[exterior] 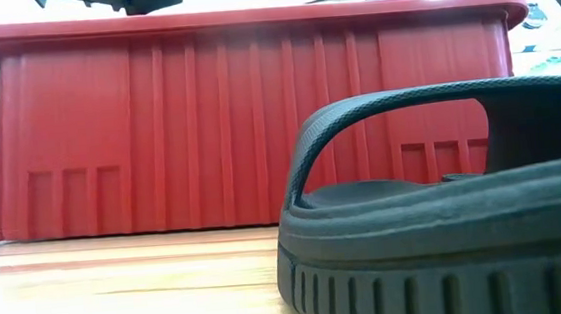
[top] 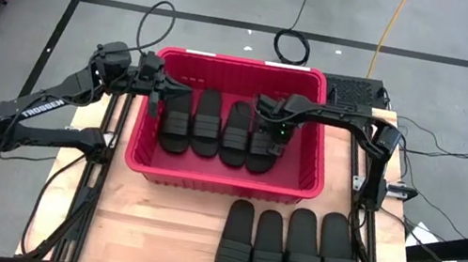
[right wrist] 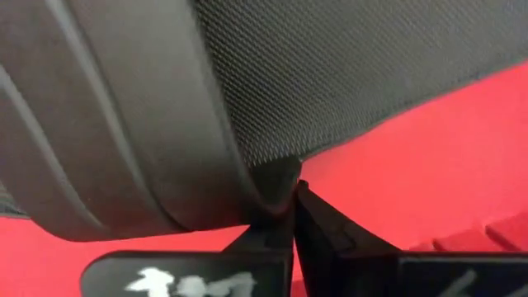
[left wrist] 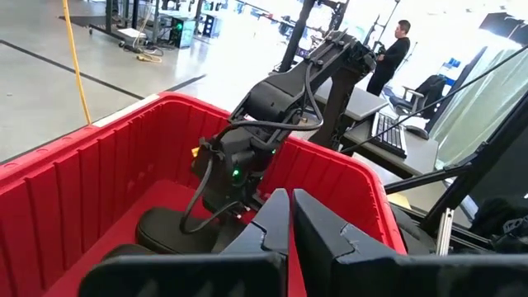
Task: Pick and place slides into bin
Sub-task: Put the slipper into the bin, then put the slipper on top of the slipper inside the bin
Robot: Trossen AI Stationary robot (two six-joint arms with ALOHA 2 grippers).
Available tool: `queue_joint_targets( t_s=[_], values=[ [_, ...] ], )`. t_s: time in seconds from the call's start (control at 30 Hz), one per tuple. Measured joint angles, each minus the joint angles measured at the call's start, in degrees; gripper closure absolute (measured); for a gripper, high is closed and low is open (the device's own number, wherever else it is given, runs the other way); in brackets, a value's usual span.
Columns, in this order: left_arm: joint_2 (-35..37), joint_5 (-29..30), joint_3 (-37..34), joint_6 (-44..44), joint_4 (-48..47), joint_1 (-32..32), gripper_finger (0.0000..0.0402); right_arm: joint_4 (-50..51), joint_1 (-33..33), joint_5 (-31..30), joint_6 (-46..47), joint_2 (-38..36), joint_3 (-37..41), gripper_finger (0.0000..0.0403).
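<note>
The red bin (top: 221, 178) stands mid-table; its near wall fills the low view (exterior: 208, 133). Several black slides lie side by side on its floor (top: 208, 122). My right gripper (top: 273, 136) is down inside the bin, shut and empty, against the rightmost slide (top: 260, 155). My left gripper (top: 162, 95) is shut and empty, above the leftmost slide (top: 176, 126) in the bin. Several more slides (top: 288, 252) lie in a row on the table in front of the bin; one shows close up in the low view (exterior: 447, 234). My right gripper touches the rightmost slide's side edge (right wrist: 276, 186), beside its ribbed strap, with its two closed fingers. The fingers come from above, pointing down into the bin. The slide lies about level, low in the bin next to the others; whether it rests on the floor I cannot tell.
The bin's far and right walls (left wrist: 330, 173) stand close around my right arm. A black box and cables (top: 354, 94) lie behind the bin at the right. Bare wood (top: 160, 233) shows left of the slides on the table. A person (left wrist: 396, 49) stands far off in the room.
</note>
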State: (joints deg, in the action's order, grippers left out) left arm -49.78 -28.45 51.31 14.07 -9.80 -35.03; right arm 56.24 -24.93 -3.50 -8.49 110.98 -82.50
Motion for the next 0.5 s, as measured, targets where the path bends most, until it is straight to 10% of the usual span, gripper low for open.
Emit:
queue_joint_targets(
  t_s=[0.5],
  values=[
    [0.0, 0.0, 0.0, -4.0, -0.7, 0.1, 0.0388, -0.7, -0.5, -3.0, 4.2, -8.0, 0.0, 0.0403]
  ],
)
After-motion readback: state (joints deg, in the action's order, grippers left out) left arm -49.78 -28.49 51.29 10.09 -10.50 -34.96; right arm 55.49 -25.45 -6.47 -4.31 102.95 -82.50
